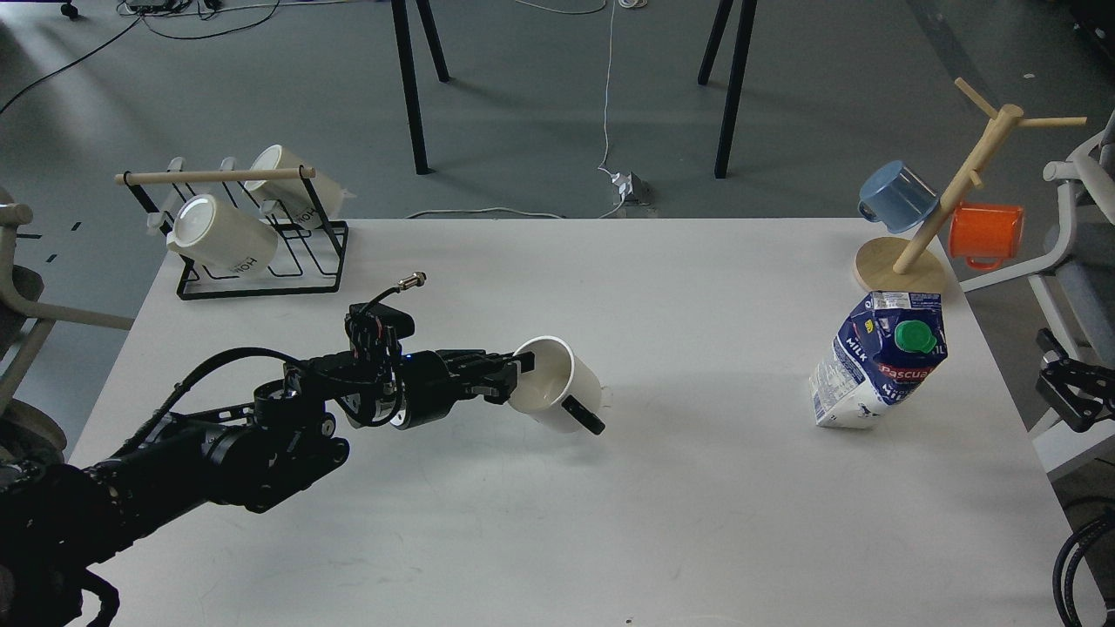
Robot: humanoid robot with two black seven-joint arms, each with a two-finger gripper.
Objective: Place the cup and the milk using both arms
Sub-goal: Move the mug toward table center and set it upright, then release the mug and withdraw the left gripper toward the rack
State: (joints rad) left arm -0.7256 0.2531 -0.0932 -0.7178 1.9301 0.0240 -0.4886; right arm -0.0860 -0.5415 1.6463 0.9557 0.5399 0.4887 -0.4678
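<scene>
The white cup point(557, 394) with a black handle is near the middle of the white table point(557, 540), tilted, its open mouth facing left. My left gripper point(516, 376) reaches in from the lower left and is shut on the cup's rim. The smiley face is hidden. The blue and white Pascual milk carton point(880, 359) with a green cap stands at the right side of the table, untouched. My right gripper point(1064, 387) is a dark part at the right edge, beyond the table and right of the carton; its fingers cannot be told apart.
A black wire rack point(261, 252) with two cream cups point(222, 237) stands at the back left. A wooden mug tree point(945, 205) with a blue mug point(897, 197) and an orange mug point(986, 233) stands at the back right, just behind the carton.
</scene>
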